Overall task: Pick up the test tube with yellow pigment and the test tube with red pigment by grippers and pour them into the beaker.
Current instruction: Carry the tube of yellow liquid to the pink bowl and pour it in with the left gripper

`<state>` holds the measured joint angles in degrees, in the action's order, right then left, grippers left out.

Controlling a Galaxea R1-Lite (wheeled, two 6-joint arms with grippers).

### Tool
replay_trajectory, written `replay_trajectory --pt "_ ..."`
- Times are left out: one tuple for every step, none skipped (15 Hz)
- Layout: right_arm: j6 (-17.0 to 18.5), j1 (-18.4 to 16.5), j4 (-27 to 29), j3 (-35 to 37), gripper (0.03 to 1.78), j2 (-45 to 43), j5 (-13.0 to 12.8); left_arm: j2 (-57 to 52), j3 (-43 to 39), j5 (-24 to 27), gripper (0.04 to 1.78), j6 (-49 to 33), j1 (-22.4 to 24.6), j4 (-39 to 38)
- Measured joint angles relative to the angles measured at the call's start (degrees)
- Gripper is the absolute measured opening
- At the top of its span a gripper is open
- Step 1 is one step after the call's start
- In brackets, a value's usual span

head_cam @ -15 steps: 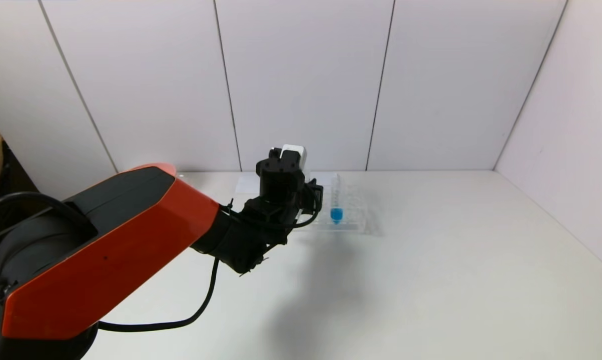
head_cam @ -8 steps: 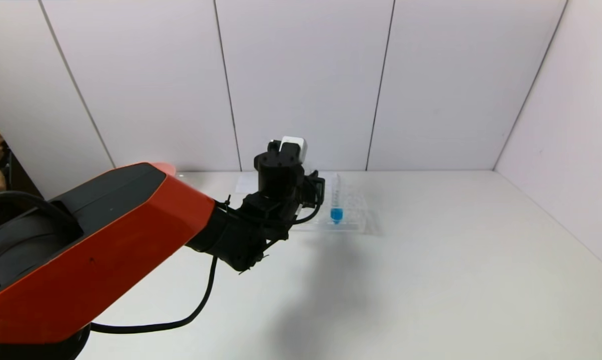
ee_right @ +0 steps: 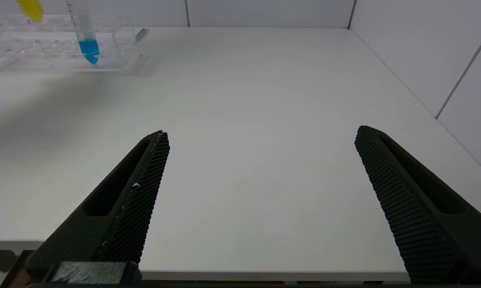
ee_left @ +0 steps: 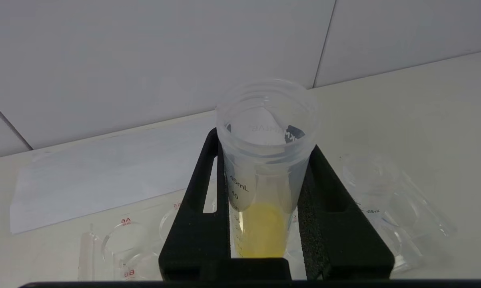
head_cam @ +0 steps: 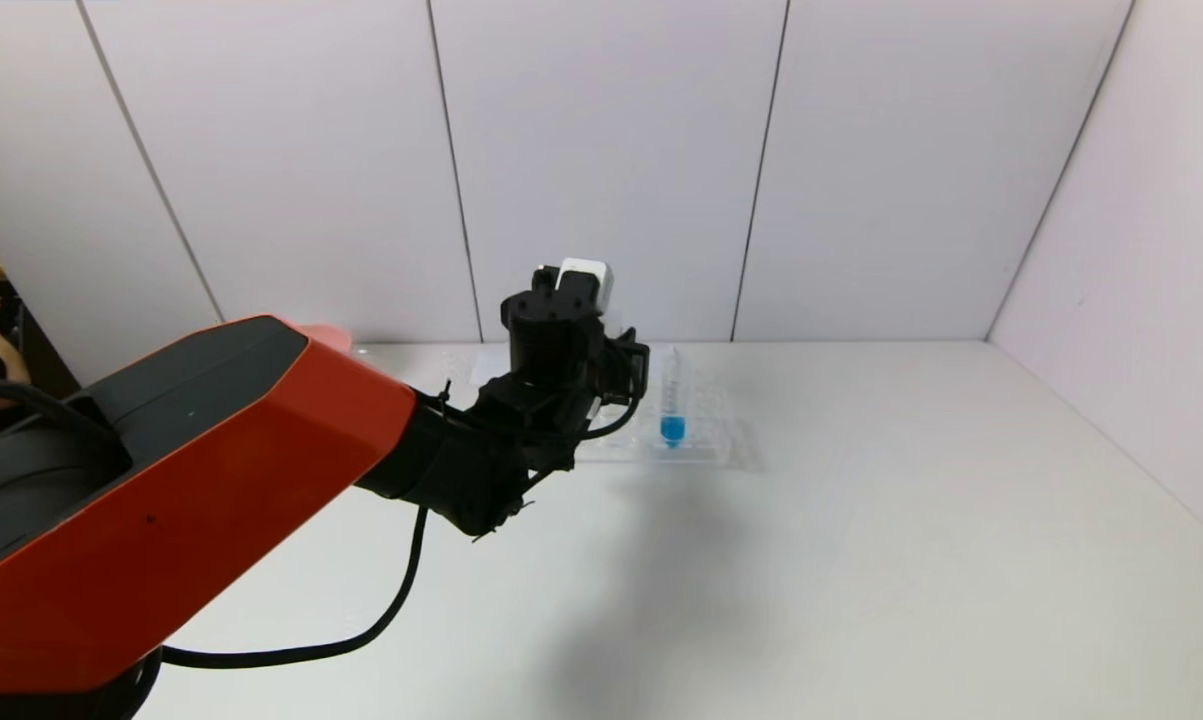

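The left gripper (ee_left: pixel 267 160) is holding the yellow tube (ee_left: pixel 266 168) above the rack (ee_right: pixel 60 44), its ribbed black jaws clamped tight on the clear, round-mouthed plastic wall. Yellow liquid (ee_left: pixel 263 230) is sitting in the tube's lower end, beside printed volume marks. The blue tube (head_cam: pixel 672 400) is standing upright in the clear rack at the far side of the smooth white tabletop (head_cam: pixel 861 520). The right gripper (ee_right: pixel 260 200) is hovering near the tabletop's front edge, its textured, tapering jaws spread wide and gripping nothing.
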<state>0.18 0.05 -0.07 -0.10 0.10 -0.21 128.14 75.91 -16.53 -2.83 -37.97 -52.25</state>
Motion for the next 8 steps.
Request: replay_trajectory --pt "0.0 0.0 0.0 0.0 1.7 0.0 0.0 -0.3 -0.2 0.0 0.49 0.4 0.0 0.4" --pt "0.0 0.0 0.0 0.0 1.7 0.0 0.0 -0.6 -0.5 0.0 0.49 0.6 0.0 0.5" --pt "0.0 0.0 0.0 0.0 1.7 0.0 0.0 -1.0 -0.8 0.0 0.49 0.7 0.0 0.2" --pt "0.0 0.0 0.0 0.0 1.7 0.0 0.0 -1.5 -1.0 0.0 0.49 0.8 0.0 0.2" --pt "0.0 0.0 0.0 0.0 1.7 0.0 0.0 -2.0 -1.4 0.0 0.49 0.8 0.0 0.3" --pt "0.0 0.0 0.0 0.0 1.7 0.0 0.0 -2.5 -1.8 0.0 0.49 0.9 0.0 0.3" --pt "0.0 0.0 0.0 0.0 1.7 0.0 0.0 -3.2 -2.2 0.0 0.49 1.0 0.0 0.3" --pt "0.0 0.0 0.0 0.0 1.7 0.0 0.0 -3.9 -2.6 0.0 0.49 1.1 0.0 0.5"
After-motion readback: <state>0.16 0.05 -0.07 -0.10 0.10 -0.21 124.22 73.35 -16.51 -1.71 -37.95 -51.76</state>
